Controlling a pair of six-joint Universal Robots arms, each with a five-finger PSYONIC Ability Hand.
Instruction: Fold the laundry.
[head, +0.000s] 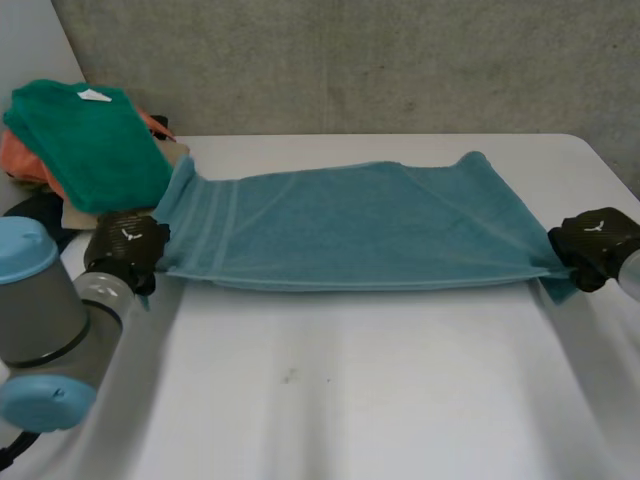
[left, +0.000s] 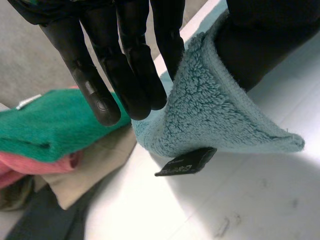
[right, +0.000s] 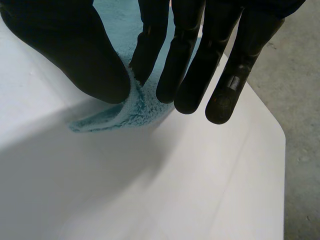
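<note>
Left hand (head: 125, 250): nearest us, pinching the towel's (head: 360, 225) near left corner.
Towel: blue, folded lengthwise, stretched between our hands, its near edge held up off the tabletop.
Right hand (head: 595, 245): pinching the towel's near right corner.
Clothes pile (head: 85, 140): behind the towel's left end.

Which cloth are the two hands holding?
The blue towel, pinched at its ends by left hand and right hand; the green cloth lies piled aside.
</note>
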